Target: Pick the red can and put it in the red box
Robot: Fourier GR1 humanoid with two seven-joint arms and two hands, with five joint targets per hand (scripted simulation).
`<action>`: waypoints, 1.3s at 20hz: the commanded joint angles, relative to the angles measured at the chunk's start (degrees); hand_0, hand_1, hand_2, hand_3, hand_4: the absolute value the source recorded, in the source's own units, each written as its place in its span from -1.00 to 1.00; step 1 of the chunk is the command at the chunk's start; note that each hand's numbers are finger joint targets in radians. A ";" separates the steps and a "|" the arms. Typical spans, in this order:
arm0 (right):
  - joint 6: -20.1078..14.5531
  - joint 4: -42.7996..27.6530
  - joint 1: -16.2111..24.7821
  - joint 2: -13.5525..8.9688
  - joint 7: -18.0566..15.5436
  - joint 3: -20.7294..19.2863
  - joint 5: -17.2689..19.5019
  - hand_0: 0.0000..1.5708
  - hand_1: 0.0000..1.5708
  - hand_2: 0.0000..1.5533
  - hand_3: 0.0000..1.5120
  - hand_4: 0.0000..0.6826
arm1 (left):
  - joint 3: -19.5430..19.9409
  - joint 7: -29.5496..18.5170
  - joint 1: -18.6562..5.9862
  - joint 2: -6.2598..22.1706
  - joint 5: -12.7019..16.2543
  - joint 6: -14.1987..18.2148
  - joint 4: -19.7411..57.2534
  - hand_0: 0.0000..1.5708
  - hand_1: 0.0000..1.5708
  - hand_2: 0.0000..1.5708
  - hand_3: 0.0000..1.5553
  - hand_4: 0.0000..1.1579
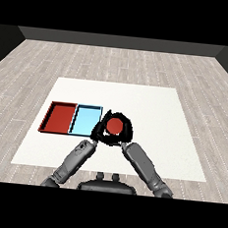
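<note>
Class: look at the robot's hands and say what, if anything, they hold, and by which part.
The right hand curls round the sides of the red can, whose top shows. Whether the left hand also grips it cannot be told.

Black fingers (126,132) hide the red can's (115,126) sides, leaving only its top visible; which hand grips cannot be told.

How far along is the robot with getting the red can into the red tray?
Done: the right hand is curled round the red can, just right of the light blue tray. The left hand sits close beside the can; its fingers are unclear. Whether the can is lifted off the table cannot be told. Left: carry it over the blue tray and set it in the red tray, which holds nothing yet.
</note>
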 commanded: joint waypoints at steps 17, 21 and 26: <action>-2.64 -0.87 1.37 0.11 -0.29 5.08 1.07 0.89 0.89 0.86 0.84 0.89 | -4.10 -3.06 -4.68 -0.17 8.29 17.45 5.91 1.00 1.00 0.98 0.90 0.94; -2.53 -3.61 0.77 0.11 3.75 3.40 1.16 0.91 0.91 0.86 0.84 0.89 | -6.15 -5.79 -3.56 -0.17 9.12 20.62 3.57 1.00 1.00 0.99 0.90 0.96; -1.75 1.48 -0.71 -0.80 4.45 1.40 0.98 0.18 0.18 0.20 -0.30 -1.00 | -3.72 -11.97 -2.44 -0.18 8.72 18.79 2.72 1.00 1.00 1.00 0.95 0.98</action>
